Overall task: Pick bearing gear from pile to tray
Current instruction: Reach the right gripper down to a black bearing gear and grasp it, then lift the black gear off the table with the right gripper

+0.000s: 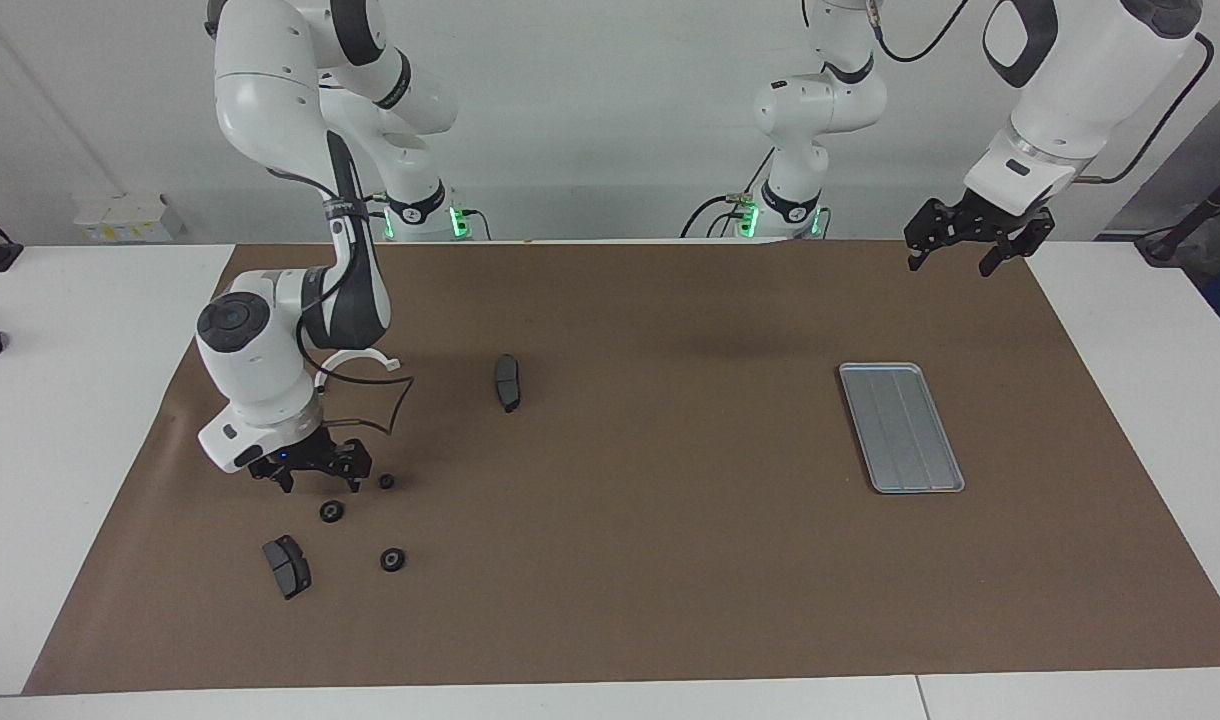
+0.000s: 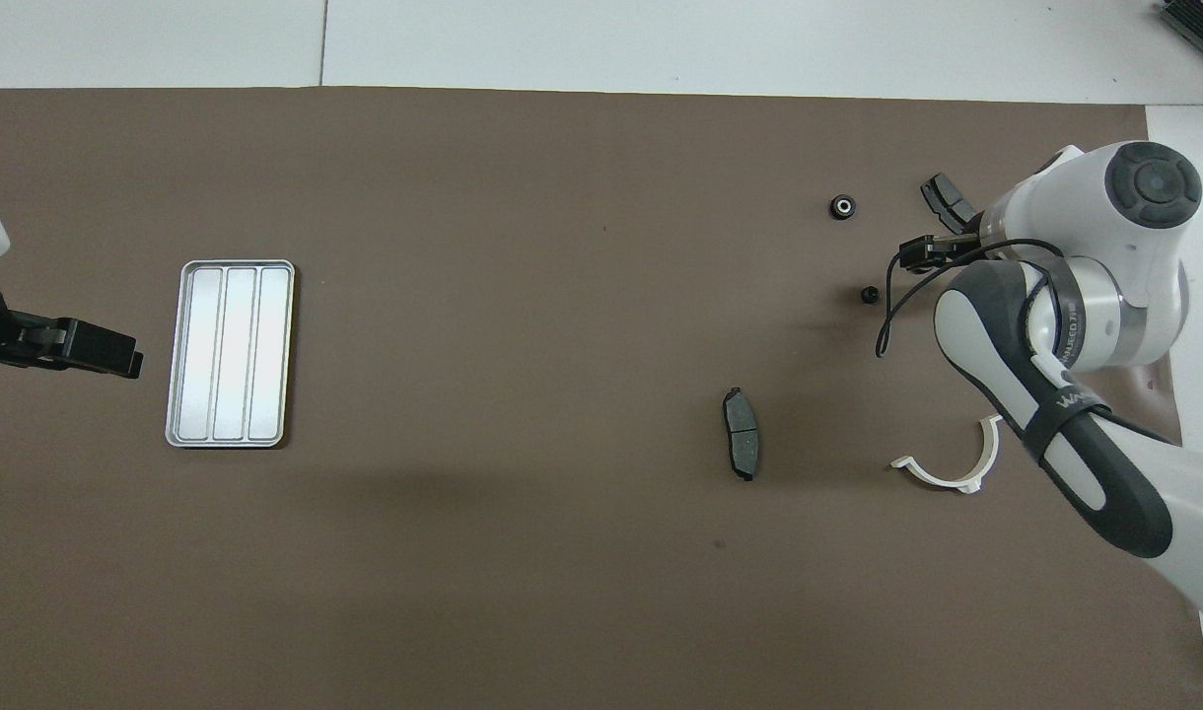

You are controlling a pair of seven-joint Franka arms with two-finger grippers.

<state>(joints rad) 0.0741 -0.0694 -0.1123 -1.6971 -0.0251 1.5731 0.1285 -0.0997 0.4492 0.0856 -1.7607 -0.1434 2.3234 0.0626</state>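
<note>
The pile lies at the right arm's end of the brown mat. Three small black rings show in the facing view: one (image 1: 387,481) nearest the robots, a middle one (image 1: 332,512) and one (image 1: 392,560) farthest out. My right gripper (image 1: 320,483) hangs open and low just over the middle ring, holding nothing. From overhead the right gripper (image 2: 915,254) hides that ring; the other two rings (image 2: 843,207) (image 2: 869,294) show. The silver tray (image 1: 900,427) (image 2: 231,353) sits bare at the left arm's end. My left gripper (image 1: 952,262) waits open, high over its end of the mat.
A dark brake pad (image 1: 287,566) lies beside the rings and another brake pad (image 1: 508,381) nearer mid-table. The white half-ring bracket (image 1: 355,360) (image 2: 947,473) lies under the right arm's forearm, with a black cable looping beside it.
</note>
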